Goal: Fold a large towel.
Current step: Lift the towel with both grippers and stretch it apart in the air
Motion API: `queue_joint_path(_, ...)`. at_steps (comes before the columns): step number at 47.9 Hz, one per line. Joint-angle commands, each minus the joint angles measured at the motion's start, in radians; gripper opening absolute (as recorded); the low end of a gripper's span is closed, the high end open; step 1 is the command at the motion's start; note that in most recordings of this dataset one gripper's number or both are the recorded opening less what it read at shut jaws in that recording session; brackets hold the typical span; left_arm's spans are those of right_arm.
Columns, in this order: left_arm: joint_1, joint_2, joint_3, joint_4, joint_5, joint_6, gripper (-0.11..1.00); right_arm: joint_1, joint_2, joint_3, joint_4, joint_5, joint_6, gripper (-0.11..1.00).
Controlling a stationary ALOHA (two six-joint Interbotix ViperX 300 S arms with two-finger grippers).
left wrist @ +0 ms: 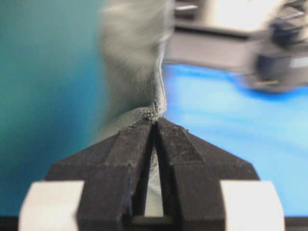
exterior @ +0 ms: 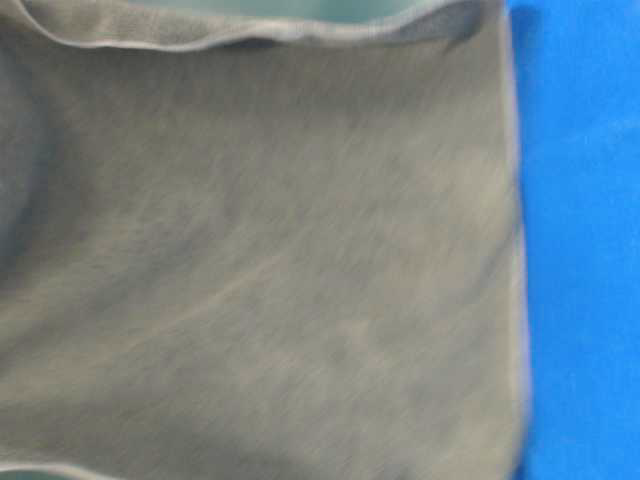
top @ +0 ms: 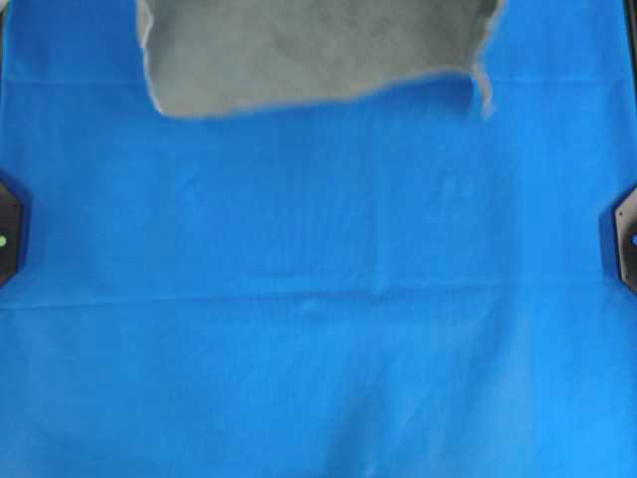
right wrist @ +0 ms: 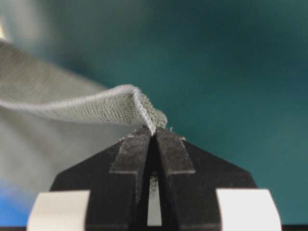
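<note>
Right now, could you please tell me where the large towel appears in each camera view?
Overhead: large towel at top centre.
Table-level: fills most of frame.
Left wrist: hem pinched in left gripper.
Right wrist: corner pinched in right gripper.
Shared landmark: blue cloth.

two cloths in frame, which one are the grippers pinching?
The grey-green towel; left gripper and right gripper each clamp its hem. The blue cloth lies flat, untouched.
</note>
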Motion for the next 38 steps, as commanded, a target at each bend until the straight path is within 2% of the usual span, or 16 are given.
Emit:
queue_joint_path(1, -0.092, -0.034, -0.026, 0.006, 0.035, -0.115, 0.02, 0.143, -0.035, -0.049, 0.066, 0.078, 0.005, 0.02)
queue_joint_path(5, -0.190, -0.057, -0.020, 0.021, 0.089, -0.242, 0.02, 0.295, -0.066, -0.067, 0.152, 0.129, 0.005, 0.02)
queue_joint_path(10, -0.311, -0.081, -0.021, 0.021, 0.118, -0.331, 0.02, 0.442, -0.087, -0.092, 0.245, 0.132, 0.005, 0.02)
queue_joint_path(14, -0.425, -0.107, -0.026, 0.021, 0.110, -0.382, 0.02, 0.540, -0.091, -0.100, 0.287, 0.092, 0.005, 0.02)
queue_joint_path(19, -0.517, -0.127, -0.026, 0.021, 0.109, -0.436, 0.02, 0.614, -0.083, -0.098, 0.298, 0.028, 0.006, 0.02)
queue_joint_path(23, -0.558, -0.127, -0.029, 0.025, 0.112, -0.502, 0.02, 0.650, -0.072, -0.098, 0.298, -0.009, 0.005, 0.02)
queue_joint_path(29, -0.560, -0.109, -0.043, 0.035, 0.124, -0.569, 0.02, 0.652, -0.071, -0.097, 0.287, -0.043, 0.005, 0.02)
queue_joint_path(38, -0.512, -0.098, -0.048, 0.040, 0.149, -0.572, 0.02, 0.612, -0.071, -0.094, 0.250, -0.057, 0.032, 0.02)
